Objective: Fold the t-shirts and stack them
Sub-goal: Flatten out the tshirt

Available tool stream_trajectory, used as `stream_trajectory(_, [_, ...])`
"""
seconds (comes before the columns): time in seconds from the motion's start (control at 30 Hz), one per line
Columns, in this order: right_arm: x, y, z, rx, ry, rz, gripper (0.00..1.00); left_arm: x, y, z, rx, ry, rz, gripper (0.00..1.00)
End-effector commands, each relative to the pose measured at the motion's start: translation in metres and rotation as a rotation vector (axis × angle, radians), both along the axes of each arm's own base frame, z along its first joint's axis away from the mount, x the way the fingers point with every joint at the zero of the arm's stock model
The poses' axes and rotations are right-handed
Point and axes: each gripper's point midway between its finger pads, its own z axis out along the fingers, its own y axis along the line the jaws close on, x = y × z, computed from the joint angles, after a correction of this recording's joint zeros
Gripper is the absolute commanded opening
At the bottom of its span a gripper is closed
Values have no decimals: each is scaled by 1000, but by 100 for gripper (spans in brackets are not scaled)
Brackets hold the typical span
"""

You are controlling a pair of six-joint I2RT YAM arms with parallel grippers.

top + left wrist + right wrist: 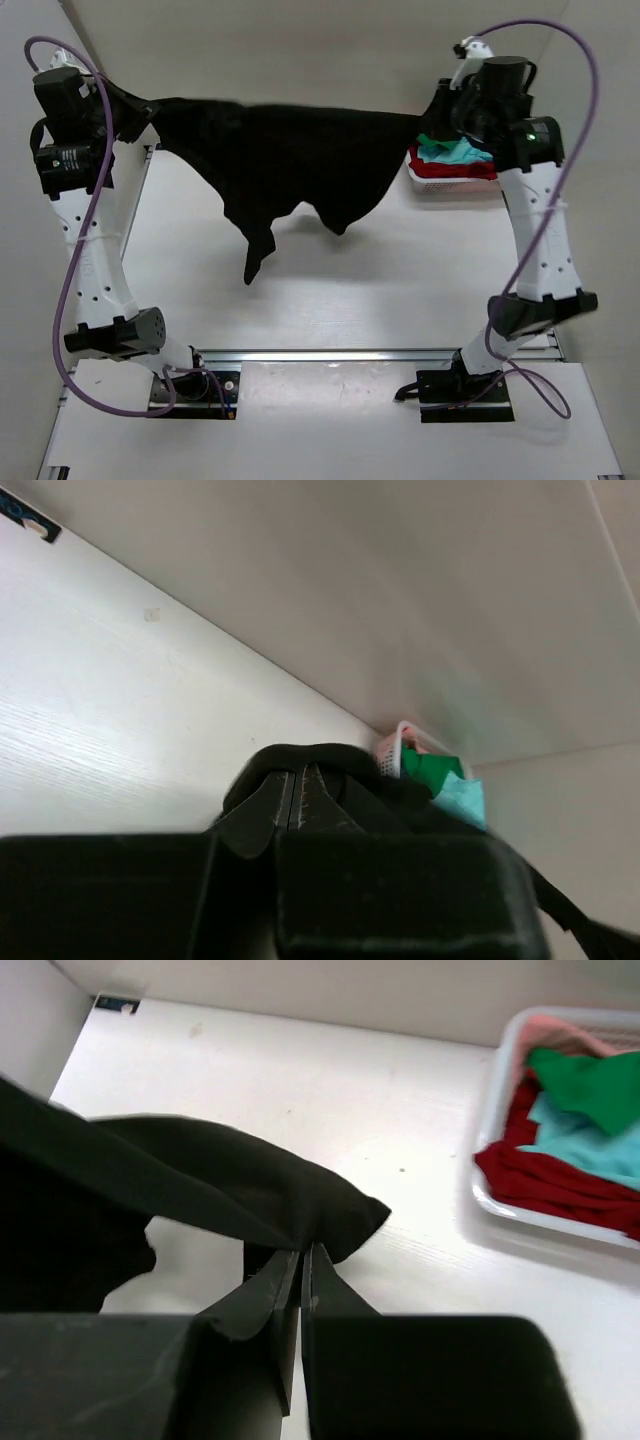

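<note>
The left claw [300, 792] and right claw [303, 1265] each clamp the black t-shirt [290, 160], strung over the table [330, 290]; light, limp, it sags; corners likely grip best.

The shirt [290, 160] hangs spread above the far half of the table [330, 300], its left end in the left gripper [300, 776], its right end in the right gripper [303, 1256]. The basket [492, 1090] sits far right on the table, right of that gripper, with other shirts [455, 160] piled in it.
</note>
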Motion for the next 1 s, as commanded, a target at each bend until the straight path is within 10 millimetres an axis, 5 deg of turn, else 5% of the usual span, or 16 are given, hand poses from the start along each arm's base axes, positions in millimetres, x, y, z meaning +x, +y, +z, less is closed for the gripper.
stream_trajectory(0.0, [-37, -9, 19, -17, -56, 32, 0, -10, -19, 2, -132, -4, -73, 0])
stream_trajectory(0.07, [-52, -23, 25, -8, -96, -3, 0, -38, -31, 27, -177, -109, -78, 0])
stream_trajectory(0.1, [-65, -28, 39, 24, -133, -5, 0, -42, -33, 16, -209, -88, -77, 0])
stream_trajectory(0.2, [-93, -34, 64, 24, -207, -23, 0, -87, -44, 38, -219, -160, -76, 0])
stream_trajectory(0.3, [-108, -29, 89, 70, -274, 13, 0, -108, -56, 48, -240, -170, -81, 0])
stream_trajectory(0.37, [-96, -29, 90, 99, -262, 15, 0, -106, -57, 52, -272, -178, -91, 0])
stream_trajectory(0.5, [-64, -10, 72, 134, -190, 67, 0, -73, -50, 34, -301, -134, -78, 0])
stream_trajectory(0.57, [-27, -3, 36, 118, -91, 72, 0, -47, -40, -9, -342, -57, -32, 0])
stream_trajectory(0.6, [-19, -1, 26, 122, -59, 75, 0, -34, -34, -14, -369, -73, -18, 0])
stream_trajectory(0.63, [0, 1, 10, 107, -24, 71, 0, -17, -32, -51, -416, 8, -4, 0])
stream_trajectory(0.73, [48, -4, -38, 92, 95, 37, 0, 25, -27, -95, -500, 53, -28, 0])
stream_trajectory(0.8, [79, -9, -49, 96, 100, 28, 1, 48, -23, -93, -517, 17, -63, 0])
stream_trajectory(0.83, [83, -5, -32, 114, 51, 44, 0, 64, -21, -101, -517, 22, -78, 0])
stream_trajectory(0.87, [97, -12, -35, 115, 39, 37, 0, 70, -17, -81, -512, -24, -92, 0])
stream_trajectory(0.93, [104, -12, 0, 133, -71, 37, 0, 90, -5, -49, -486, -111, -117, 0])
stream_trajectory(0.97, [98, -13, 28, 133, -162, 46, 0, 94, -3, -17, -454, -176, -140, 0])
